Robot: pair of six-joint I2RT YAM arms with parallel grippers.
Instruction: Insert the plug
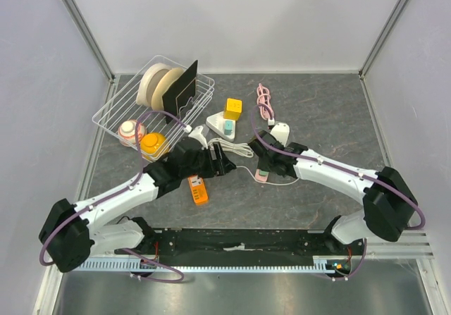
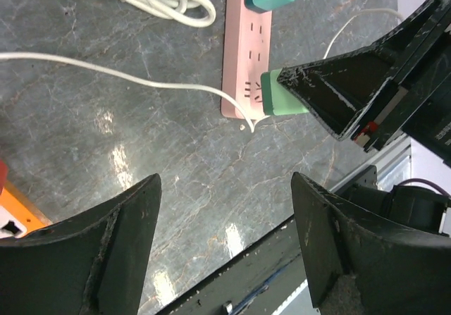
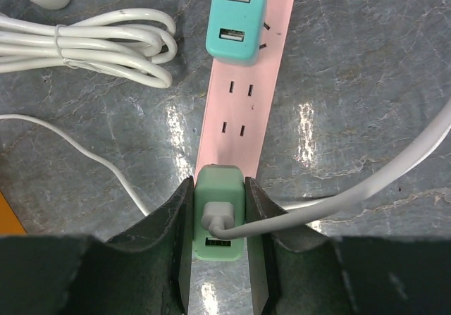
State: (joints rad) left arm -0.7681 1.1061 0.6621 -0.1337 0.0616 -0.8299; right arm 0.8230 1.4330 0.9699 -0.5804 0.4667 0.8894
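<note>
A pink power strip lies on the grey table; it also shows in the left wrist view and the top view. A teal adapter sits in its far end. My right gripper is shut on a light green plug adapter with a white cable in it, held just above the strip's near end. In the left wrist view the green adapter is held above the strip between the right fingers. My left gripper is open and empty, hovering over bare table left of the strip.
A coiled white cable lies left of the strip. An orange device lies near my left arm. A wire rack with dishes stands at the back left. A yellow cube, a white adapter and a pink cable lie behind.
</note>
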